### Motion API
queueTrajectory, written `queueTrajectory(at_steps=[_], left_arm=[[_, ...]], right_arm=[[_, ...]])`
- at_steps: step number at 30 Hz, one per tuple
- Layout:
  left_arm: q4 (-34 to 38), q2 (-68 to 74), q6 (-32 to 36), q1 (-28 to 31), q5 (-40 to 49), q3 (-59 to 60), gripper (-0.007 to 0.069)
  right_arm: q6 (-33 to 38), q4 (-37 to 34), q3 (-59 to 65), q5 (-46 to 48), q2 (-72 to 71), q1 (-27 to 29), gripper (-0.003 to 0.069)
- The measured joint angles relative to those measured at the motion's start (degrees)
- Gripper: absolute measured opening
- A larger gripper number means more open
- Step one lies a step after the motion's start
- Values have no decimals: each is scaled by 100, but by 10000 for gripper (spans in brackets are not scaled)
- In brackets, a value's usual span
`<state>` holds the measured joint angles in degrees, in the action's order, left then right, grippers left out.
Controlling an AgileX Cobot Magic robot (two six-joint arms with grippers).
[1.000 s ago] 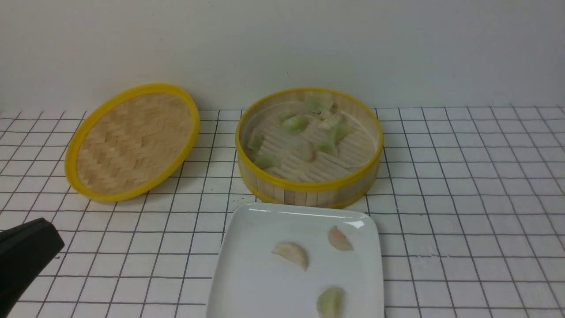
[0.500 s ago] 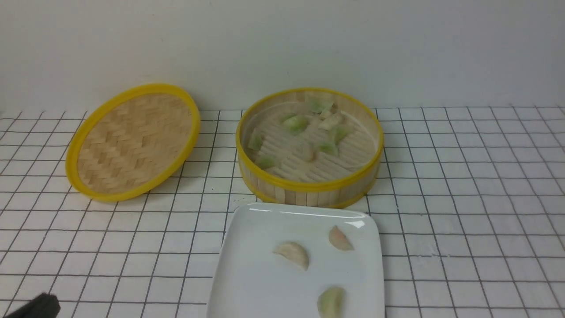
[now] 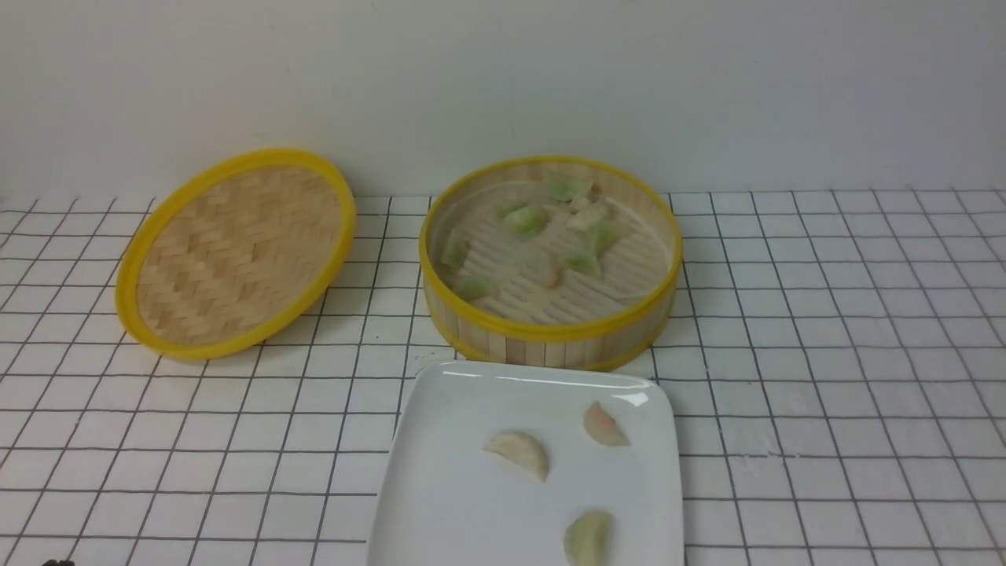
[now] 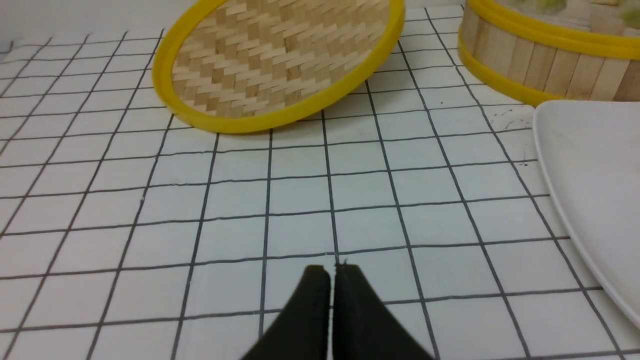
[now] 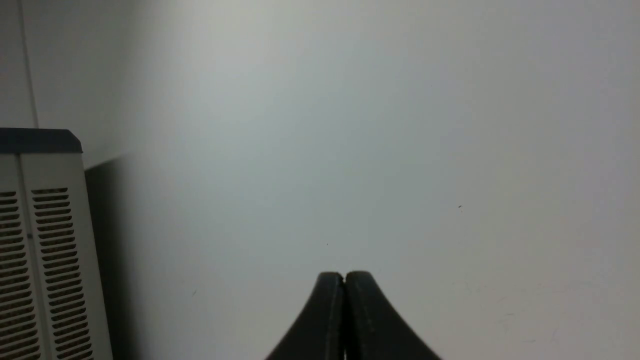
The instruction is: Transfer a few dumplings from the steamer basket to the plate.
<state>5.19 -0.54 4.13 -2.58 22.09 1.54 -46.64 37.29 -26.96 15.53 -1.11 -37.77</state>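
Note:
The steamer basket point(image 3: 550, 334) stands at the back middle with several green and cream dumplings point(image 3: 525, 220) inside. In front of it the white plate point(image 3: 440, 487) holds three dumplings: a cream one point(image 3: 519, 453), a pinkish one point(image 3: 603, 426) and a green one point(image 3: 588, 538). My left gripper point(image 4: 332, 271) is shut and empty, low over the tablecloth, left of the plate point(image 4: 595, 170) and the basket point(image 4: 540, 65). My right gripper point(image 5: 344, 276) is shut and empty, facing a blank wall, away from the table.
The flat woven lid point(image 3: 236, 251) with a yellow rim leans tilted at the back left; it also shows in the left wrist view point(image 4: 280, 60). A white vented box point(image 5: 45, 250) stands by the wall in the right wrist view.
My left gripper has pulled back toward me and dropped out of the front view's lower left corner. The dumplings, plate, basket and lid have not moved.

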Motion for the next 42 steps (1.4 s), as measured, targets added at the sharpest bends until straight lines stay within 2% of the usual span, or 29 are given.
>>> queueTrajectory(at_steps=[19,21,23,25,30,31,32,33,38,40,41,42], left_arm=[[29,0,13,7,0,0,-6],[29,0,13,7,0,0,-6],[29,0,13,7,0,0,-6],[34,0,13,7,0,0,-6],[40,0,13,7,0,0,-6],[40,0,13,7,0,0,-6],[40,0,13,7,0,0,-6],[40,0,13,7,0,0,-6],[40,0,13,7,0,0,-6],[40,0,13,7,0,0,-6],[40,0,13,7,0,0,-6],[46,0,13,7,0,0,-6]], right_arm=[[0,0,0,0,0,0,-15],[65,-214,0,0,0,0,-15],[355,-534,0,35,0,0,-15],[1414,-1598,45,162,0,0,-15],[3977,-3482,350,213,0,0,-15],[4059,-3540,361,213,0,0,-15],[4623,-3885,452,213,0,0,-15],[4884,-4091,531,213,0,0,-15],[5355,-4354,891,213,0,41,-15],[5363,-4401,1110,213,0,383,-15],[5333,-4485,1310,213,0,877,-15],[5289,-4508,1438,222,0,1123,-15]])
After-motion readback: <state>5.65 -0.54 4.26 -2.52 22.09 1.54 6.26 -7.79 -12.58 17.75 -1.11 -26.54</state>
